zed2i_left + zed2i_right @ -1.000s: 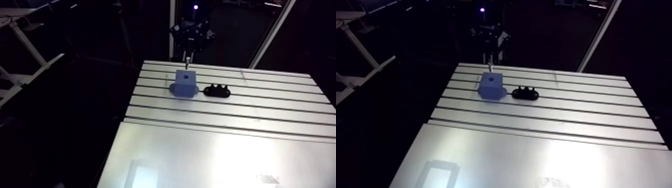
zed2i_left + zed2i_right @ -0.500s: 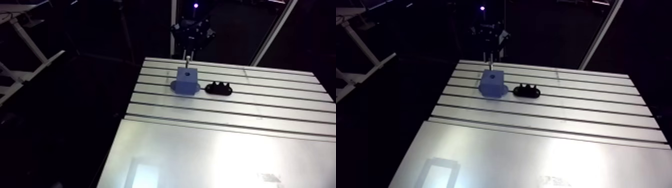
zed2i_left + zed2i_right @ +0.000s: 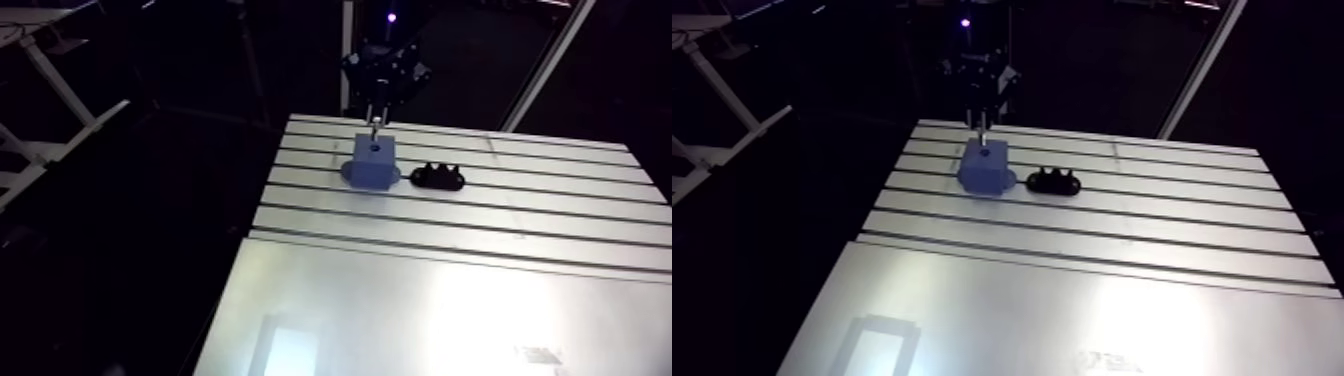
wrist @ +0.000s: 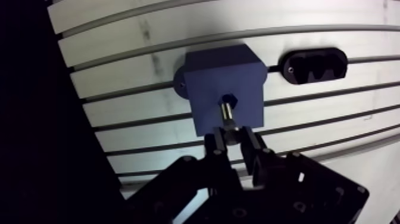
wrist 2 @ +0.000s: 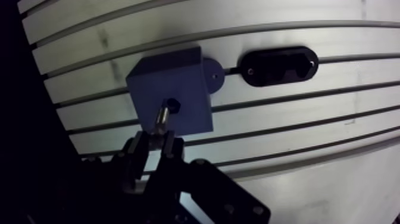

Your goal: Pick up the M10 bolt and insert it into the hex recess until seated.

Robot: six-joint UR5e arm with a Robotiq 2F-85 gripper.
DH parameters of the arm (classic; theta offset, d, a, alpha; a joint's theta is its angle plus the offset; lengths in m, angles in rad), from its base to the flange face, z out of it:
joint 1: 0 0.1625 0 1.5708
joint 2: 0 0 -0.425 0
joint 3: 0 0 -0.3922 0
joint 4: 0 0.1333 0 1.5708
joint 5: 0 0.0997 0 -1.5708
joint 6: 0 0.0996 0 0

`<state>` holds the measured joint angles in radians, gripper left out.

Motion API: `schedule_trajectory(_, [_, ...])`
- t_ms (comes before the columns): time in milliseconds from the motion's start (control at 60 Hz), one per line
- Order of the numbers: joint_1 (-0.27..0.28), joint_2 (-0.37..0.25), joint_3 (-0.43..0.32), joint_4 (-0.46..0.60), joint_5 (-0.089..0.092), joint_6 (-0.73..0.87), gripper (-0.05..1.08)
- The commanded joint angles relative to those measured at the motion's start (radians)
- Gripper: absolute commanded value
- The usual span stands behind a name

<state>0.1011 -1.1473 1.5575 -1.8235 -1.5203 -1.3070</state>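
Going from the block side across in the arm view: the blue block [image 4: 205, 77] sits on the slotted table [image 4: 119, 24] close to its far edge, with the hole [image 5: 172, 105] in its top face. The bolt [image 4: 227, 114] is off the table, so the pickup looks done. It hangs roughly upright with its shiny shank pointing down at the hole. The lower end is right at the mouth of the hole. Can't tell if it has gone in at all, and it doesn't look seated, since most of the shank shows above the block. What's left, as I judge it: push straight down until it bottoms, then let go. The gripper [image 4: 233, 137] is directly over the block, wrist pointing straight down, fingers drawn in narrow and pinching the bolt's upper end. Nothing else is in its grasp. To the right of the block, apart from it, a black holder [image 4: 314, 64] lies flat on the table, and the arm is nowhere near it. Risk: a slight tilt of the bolt could jam it at the rim.
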Motion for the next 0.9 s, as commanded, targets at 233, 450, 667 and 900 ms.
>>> schedule_trajectory(233, [-0.003,0.002,0.005,0.006,-0.002,-0.001,0.84])
schedule_trajectory(450, [0.0,0.013,0.008,0.005,-0.011,-0.001,0.84])
schedule_trajectory(667, [0.0,0.025,0.008,0.002,-0.011,-0.002,0.84])
schedule_trajectory(900, [0.0,0.027,0.009,-0.001,-0.009,-0.004,0.84])
